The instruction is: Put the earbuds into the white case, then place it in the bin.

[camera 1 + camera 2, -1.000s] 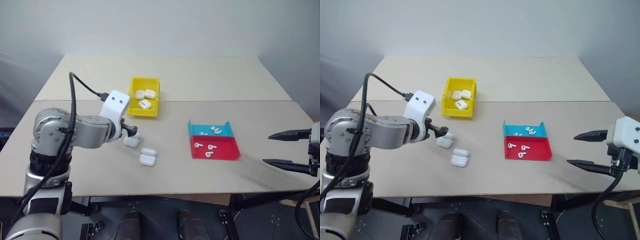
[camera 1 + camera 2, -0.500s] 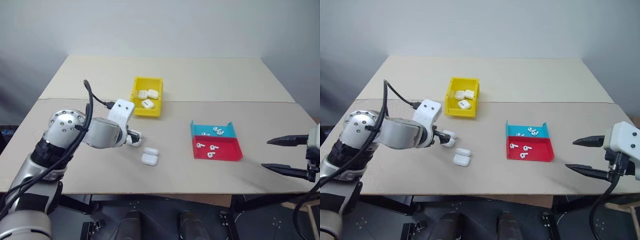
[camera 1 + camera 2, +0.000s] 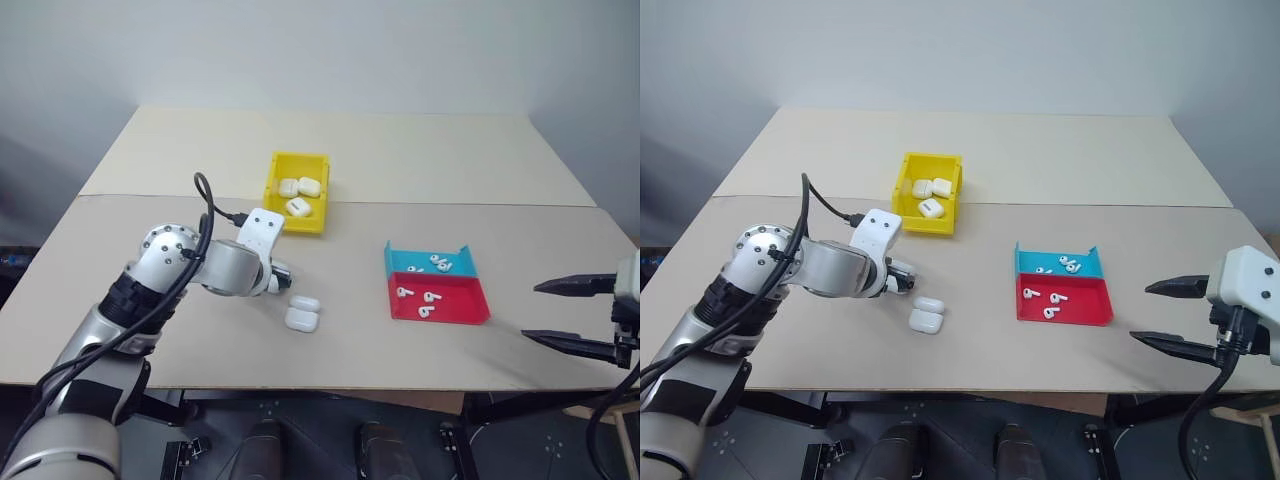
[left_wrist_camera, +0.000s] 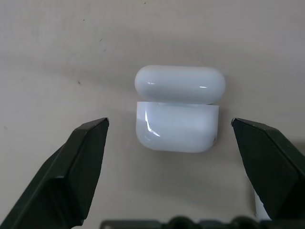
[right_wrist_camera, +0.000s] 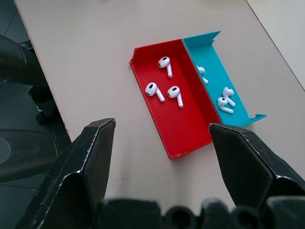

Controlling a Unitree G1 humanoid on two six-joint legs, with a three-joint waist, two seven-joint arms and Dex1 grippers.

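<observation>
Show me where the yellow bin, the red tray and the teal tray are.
yellow bin (image 3: 274, 178): left eye view, on its left wall.
red tray (image 5: 187, 125): right wrist view, on its bare floor.
teal tray (image 5: 213, 76): right wrist view, on its bare floor.

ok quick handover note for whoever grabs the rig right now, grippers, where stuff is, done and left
Left gripper: open, poised over a white case on the table, one finger either side, not gripping.
Right gripper: open, empty, off to the right of the trays.
Two more cases lie beside it; three cases sit in the yellow bin.
Earbuds lie loose in the red tray and teal tray.
Left: grasp this case, load earbuds, bin it.
</observation>
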